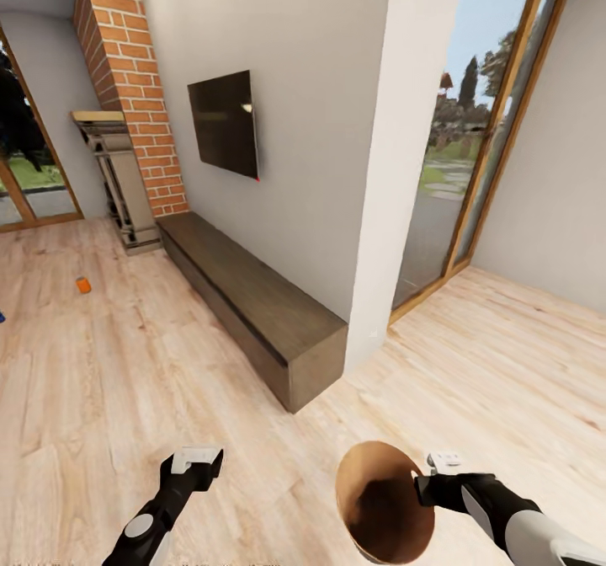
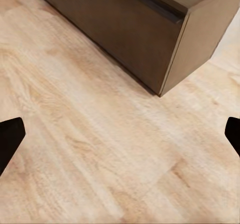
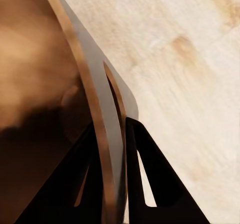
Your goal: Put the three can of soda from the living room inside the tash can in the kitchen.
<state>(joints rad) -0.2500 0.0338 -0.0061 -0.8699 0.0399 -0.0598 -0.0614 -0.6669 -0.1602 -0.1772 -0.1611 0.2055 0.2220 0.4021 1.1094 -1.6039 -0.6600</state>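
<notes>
I am in the living room, over its light wood floor (image 1: 126, 381). An orange can of soda (image 1: 82, 285) lies on the floor far to the left, well ahead of both arms. A speck of blue (image 1: 2, 317) shows at the picture's left edge, too cut off to identify. My right gripper (image 1: 423, 482) is shut on the rim of the tash can (image 1: 383, 499), which is tilted with its brown inside facing me. In the right wrist view the gripper (image 3: 120, 129) pinches the grey rim (image 3: 95, 89). My left gripper (image 1: 195, 458) hangs open and empty above the floor, its tips (image 2: 10, 136) wide apart.
A long dark low cabinet (image 1: 252, 296) runs along the wall ahead, its near corner (image 2: 170, 39) close to my left hand. Behind it are a wall TV (image 1: 223, 124), a brick fireplace (image 1: 126, 103) and a white pillar (image 1: 404, 153). A tall window (image 1: 471, 145) stands at right.
</notes>
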